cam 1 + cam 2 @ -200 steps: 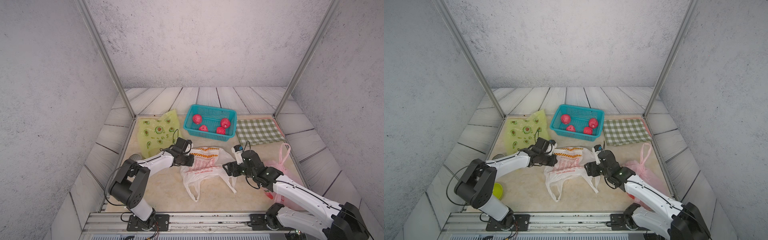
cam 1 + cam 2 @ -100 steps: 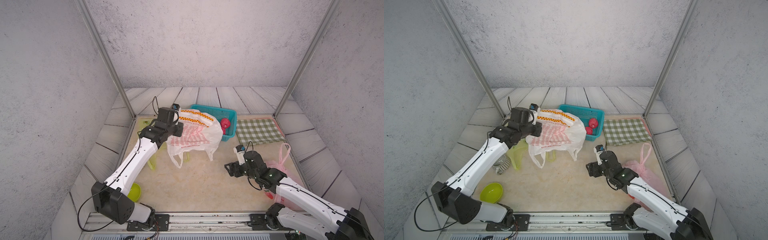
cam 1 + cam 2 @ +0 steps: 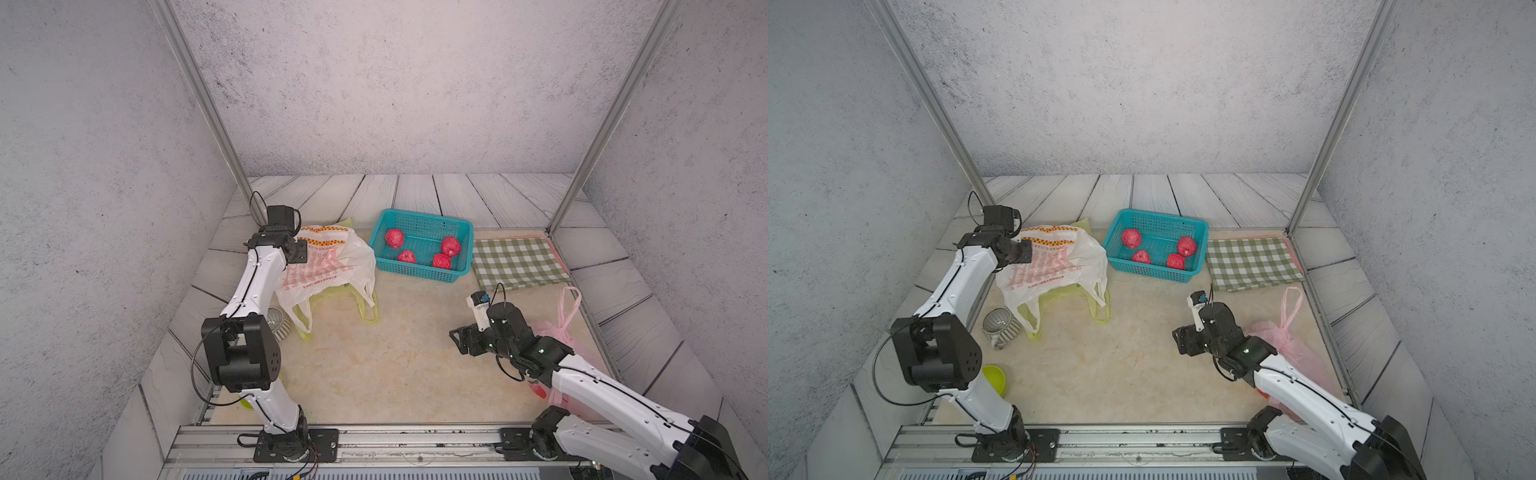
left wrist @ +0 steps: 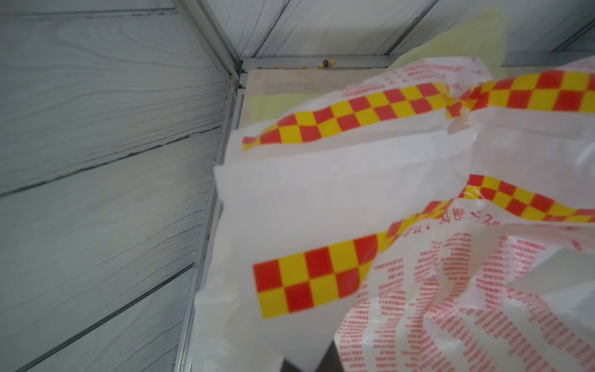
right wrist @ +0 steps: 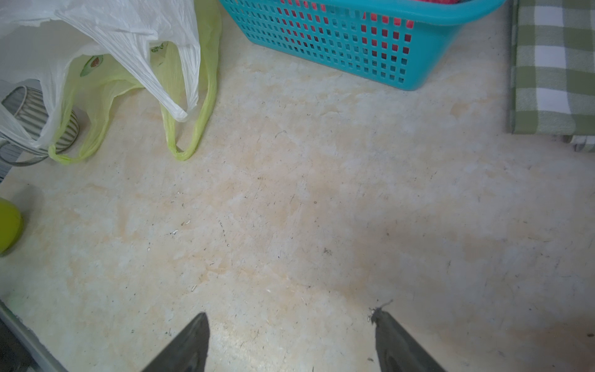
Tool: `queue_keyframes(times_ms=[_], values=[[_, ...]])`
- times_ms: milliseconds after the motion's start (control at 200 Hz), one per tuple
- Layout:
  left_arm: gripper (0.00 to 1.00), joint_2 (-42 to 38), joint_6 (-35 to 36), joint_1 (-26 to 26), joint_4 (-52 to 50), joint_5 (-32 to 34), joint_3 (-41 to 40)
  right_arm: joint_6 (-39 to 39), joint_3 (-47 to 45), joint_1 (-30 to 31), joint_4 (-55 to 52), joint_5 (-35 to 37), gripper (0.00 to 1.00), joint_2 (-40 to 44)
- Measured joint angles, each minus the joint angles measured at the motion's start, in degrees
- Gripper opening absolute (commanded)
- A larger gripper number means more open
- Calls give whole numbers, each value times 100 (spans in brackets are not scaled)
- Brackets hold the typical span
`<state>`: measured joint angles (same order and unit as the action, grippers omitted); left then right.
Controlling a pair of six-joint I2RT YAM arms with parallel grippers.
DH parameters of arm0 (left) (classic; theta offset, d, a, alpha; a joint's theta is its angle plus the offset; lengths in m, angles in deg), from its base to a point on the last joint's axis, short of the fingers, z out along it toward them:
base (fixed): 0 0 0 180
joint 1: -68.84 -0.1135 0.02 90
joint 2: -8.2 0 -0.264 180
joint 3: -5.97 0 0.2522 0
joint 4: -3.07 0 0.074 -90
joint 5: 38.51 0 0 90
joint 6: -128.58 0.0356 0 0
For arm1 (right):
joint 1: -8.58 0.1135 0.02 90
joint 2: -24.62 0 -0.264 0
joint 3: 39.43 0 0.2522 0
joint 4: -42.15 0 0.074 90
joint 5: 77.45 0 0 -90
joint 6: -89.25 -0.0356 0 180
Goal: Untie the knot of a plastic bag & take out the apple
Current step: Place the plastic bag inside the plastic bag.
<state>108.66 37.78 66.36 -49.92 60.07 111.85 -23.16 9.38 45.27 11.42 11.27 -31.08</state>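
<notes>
Over the counter's far left corner, the white plastic bag (image 3: 328,266) hung lifted from the left fingers (image 3: 301,252), which were clamped on its upper edge. Red-and-yellow checker bands (image 4: 347,111) crossed the plastic, with rows of red print below them, too small and blurred to read. Its two handles dangled loose and untied onto a pale green bag (image 5: 106,83) printed with avocados. Four red apples (image 3: 394,237) lay in the teal basket (image 3: 415,272) at the middle of the far edge, just beside the plastic bag. The left arm stretched forward from its base, wrist turned toward the bag. The right arm reached low over the counter's front right part, the right fingers (image 5: 193,341) spread wide and empty above bare surface.
</notes>
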Motion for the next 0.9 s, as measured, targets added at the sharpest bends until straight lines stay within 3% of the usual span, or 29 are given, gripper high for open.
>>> queue_keyframes(times_ms=[165, 240, 270, 405, 435, 545, 686, 781, 901], values=[[0, 247, -254, -205, 9, 452, 125, -4, 0, 0, -33, 39, 81, 7], [35, 247, -352, -323, 17, 444, 208, -4, 0, 0, -57, 48, 81, 7], [44, 247, -400, -372, 28, 367, 254, -4, 0, 0, -70, 61, 81, 7], [64, 295, -708, -516, 79, -236, 511, 9, 20, 0, -219, 221, 87, 13], [75, 286, -752, -527, 114, -400, 514, 7, 52, 0, -299, 291, 88, 22], [77, 140, -977, -538, 468, -1104, 284, 22, 431, -20, -699, 621, 92, 70], [79, -826, -1379, -514, 1287, -2020, -837, -17, 1327, -289, -1261, 1272, 93, 76], [79, -1606, -1735, -466, 1775, -2492, -1375, -203, 1792, -715, -1628, 1847, 95, 160], [79, -2046, -2011, -260, 2210, -2883, -1344, -542, 1956, -1486, -2092, 2441, 99, 498]])
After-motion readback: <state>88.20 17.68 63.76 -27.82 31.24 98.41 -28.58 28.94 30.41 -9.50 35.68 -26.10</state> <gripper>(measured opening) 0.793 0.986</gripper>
